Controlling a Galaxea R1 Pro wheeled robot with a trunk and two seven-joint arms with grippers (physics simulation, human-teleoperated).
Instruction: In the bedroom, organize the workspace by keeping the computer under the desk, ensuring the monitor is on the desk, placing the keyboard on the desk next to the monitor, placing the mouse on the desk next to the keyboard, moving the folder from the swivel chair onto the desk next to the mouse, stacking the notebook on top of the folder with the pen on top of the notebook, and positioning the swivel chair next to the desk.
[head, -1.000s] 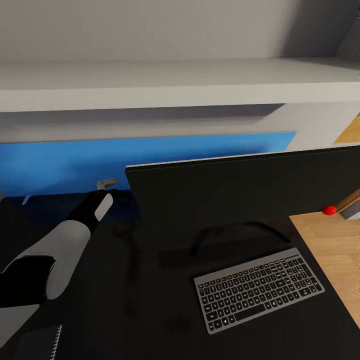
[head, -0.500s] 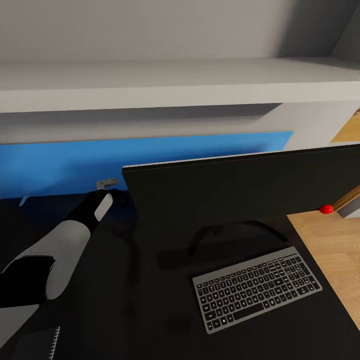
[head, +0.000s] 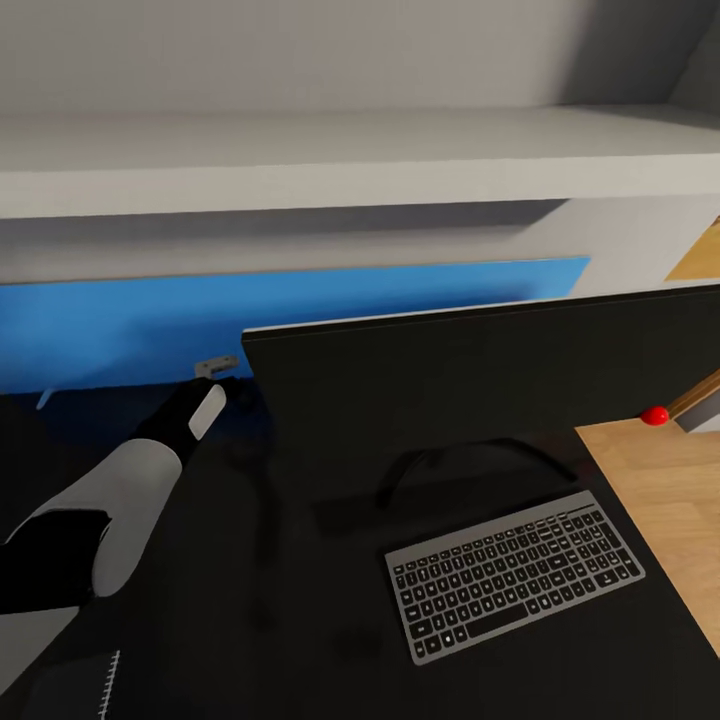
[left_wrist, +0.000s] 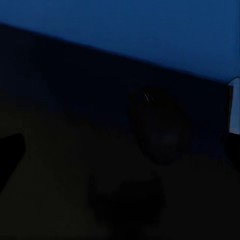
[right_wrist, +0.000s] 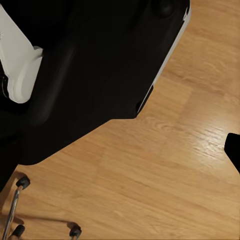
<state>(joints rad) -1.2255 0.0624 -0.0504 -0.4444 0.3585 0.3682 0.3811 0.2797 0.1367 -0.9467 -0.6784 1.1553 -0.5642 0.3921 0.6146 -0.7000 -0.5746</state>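
Mouse (left_wrist: 159, 131) step: left claw (head: 222, 378) reaching toward tabletop (head: 250, 600) at ten o'clock of keyboard (head: 515, 575), beside monitor (head: 480, 385); claw opening impossible to tell; next, closing around mouse.

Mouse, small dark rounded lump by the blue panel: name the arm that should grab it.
Left. The left gripper hangs over the glossy black desk, small dark rounded mouse straight ahead; the right wrist view faces light wood floor off the desk.
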